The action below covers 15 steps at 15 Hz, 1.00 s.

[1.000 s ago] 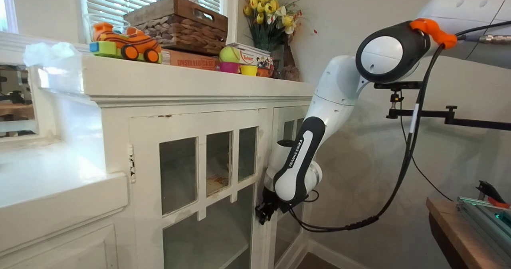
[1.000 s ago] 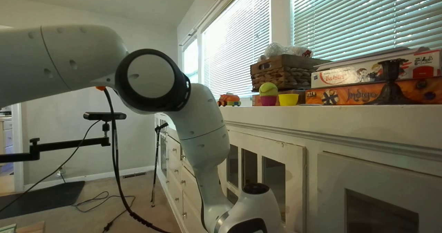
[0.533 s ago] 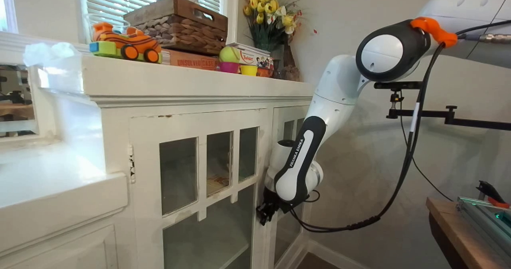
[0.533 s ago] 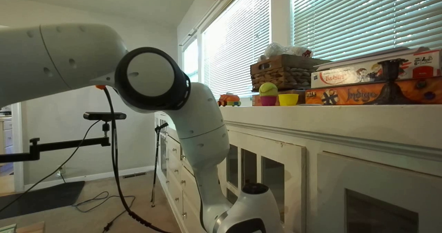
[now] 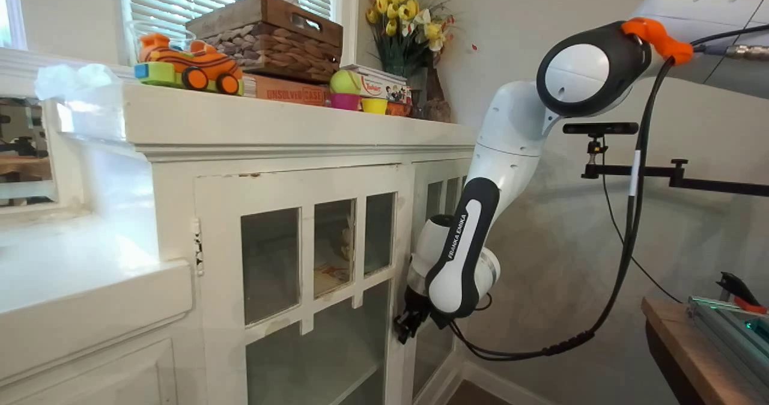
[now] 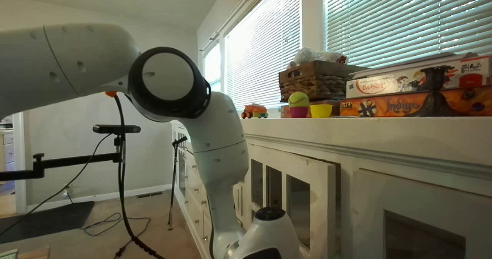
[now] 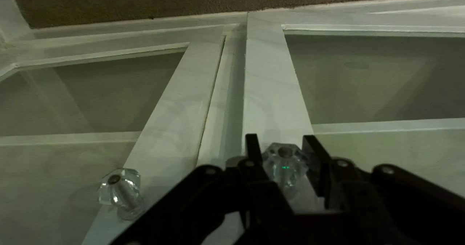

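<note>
- Gripper [image 7: 285,148] at lower centre of the wrist view: its two fingers clamp a clear faceted knob [image 7: 285,167] between them.
- The knob stands on a glazed cabinet door [image 7: 270,103], middle to right of that view; the door is ajar, a dark gap showing beside its free edge [image 6: 330,197] in an exterior view.
- Lower left of the wrist view, a second knob [image 7: 120,188] sits on the neighbouring door [image 7: 174,121], which lies in line with the frame [image 7: 218,110].
- Inside the cabinet [image 5: 174,200], through the small panes [image 5: 377,231] at the centre of an exterior view, a pale patterned item [image 5: 330,273] shows, too unclear to name; a shelf [image 5: 359,386] runs behind the large lower pane [image 5: 318,357].
- On the ledge [image 5: 288,119], upper left of an exterior view, a woven basket [image 5: 282,47] has crumpled plastic [image 6: 311,55] rising over its rim; it rests on an Unsolved Case box [image 5: 291,92].
- Right of centre in an exterior view, a pink cup [image 6: 299,112] holds a yellow-green ball [image 6: 298,98]; a yellow cup [image 6: 321,110] is just beside it, its inside hidden.
- Upper right, a Twister box [image 6: 369,87] lies on an Indigo box [image 6: 399,106].
</note>
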Motion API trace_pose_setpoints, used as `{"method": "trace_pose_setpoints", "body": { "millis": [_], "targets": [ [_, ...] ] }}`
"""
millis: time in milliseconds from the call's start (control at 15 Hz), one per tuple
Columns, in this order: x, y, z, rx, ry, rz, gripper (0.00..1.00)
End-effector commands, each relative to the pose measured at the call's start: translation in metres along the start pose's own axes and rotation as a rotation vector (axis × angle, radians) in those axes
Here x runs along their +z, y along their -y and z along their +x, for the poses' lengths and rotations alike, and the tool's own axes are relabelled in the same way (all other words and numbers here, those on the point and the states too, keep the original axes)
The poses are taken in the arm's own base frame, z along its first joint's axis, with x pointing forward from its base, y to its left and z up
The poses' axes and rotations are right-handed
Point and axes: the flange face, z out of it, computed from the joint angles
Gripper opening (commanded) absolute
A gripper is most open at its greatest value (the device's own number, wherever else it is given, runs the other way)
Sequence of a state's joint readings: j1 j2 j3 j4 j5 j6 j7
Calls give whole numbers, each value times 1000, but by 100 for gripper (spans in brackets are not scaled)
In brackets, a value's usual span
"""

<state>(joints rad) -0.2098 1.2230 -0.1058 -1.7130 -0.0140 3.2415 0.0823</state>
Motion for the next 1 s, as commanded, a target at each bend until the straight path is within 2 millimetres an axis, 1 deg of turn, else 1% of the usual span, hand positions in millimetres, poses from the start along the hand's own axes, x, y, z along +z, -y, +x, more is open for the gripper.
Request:
{"method": "trace_pose_setpoints", "body": {
  "millis": [0,267,733,933],
  "targets": [
    [-10,26,-30,-148,53,-16,9],
    [-14,37,-45,-232,56,-39,9],
    [-21,47,-70,-398,79,-74,9],
    [-26,52,-76,-447,82,-89,9]
  ]
}}
